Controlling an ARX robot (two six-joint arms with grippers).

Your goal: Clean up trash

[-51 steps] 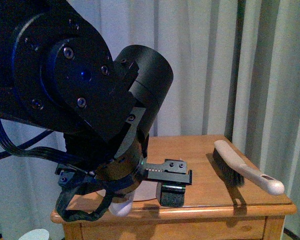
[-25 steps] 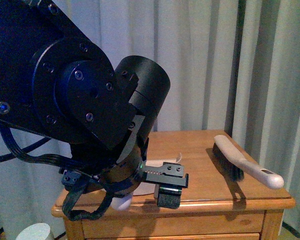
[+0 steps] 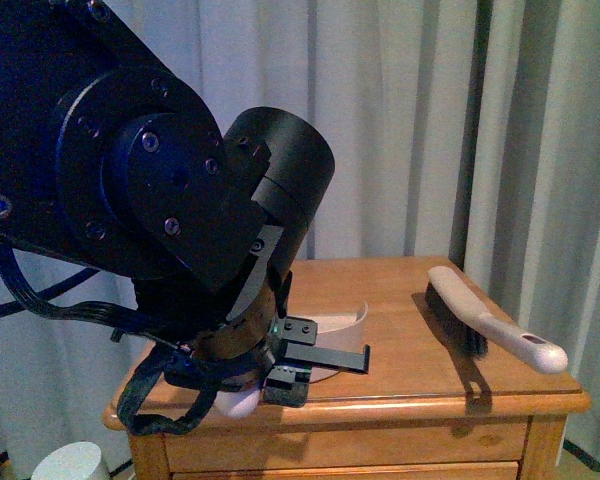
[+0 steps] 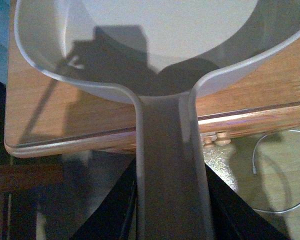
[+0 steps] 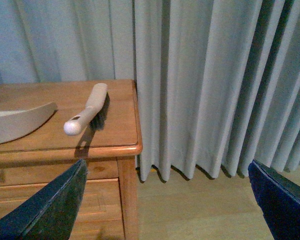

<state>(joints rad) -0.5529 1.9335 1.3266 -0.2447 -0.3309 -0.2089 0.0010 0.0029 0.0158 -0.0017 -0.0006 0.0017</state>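
In the front view, the robot's bulky dark left arm fills the near side, and its left hand [image 3: 298, 368] hangs low over the front edge of the wooden table [image 3: 400, 300]. The pale dustpan [image 3: 345, 318] lies on the table right behind that hand, mostly hidden by it. A pale rounded end pokes out beneath the hand. A hand brush [image 3: 480, 325] lies well apart on the table's right side, in front of a grey curtain [image 3: 400, 120]. A white round object [image 3: 68, 463] stands on the floor at the lower left.

In the left wrist view, the left hand [image 4: 171, 200] is clamped on the dustpan [image 4: 190, 30]. Its dark fingers [image 4: 117, 210] press the long handle from both sides. The pan rests on the table [image 4: 65, 115], and the handle reaches out past the table's edge. A thin white cable [image 4: 270, 165] lies on the floor below.

In the right wrist view, the right hand [image 5: 162, 205] is spread wide with nothing between its fingers [image 5: 45, 210]. It is held off to the side of the table [image 5: 40, 92], where the brush [image 5: 87, 107] lies near the dustpan [image 5: 15, 125]. The curtain [image 5: 200, 75] hangs beside the table.

Where the trash lies cannot be told from these views.
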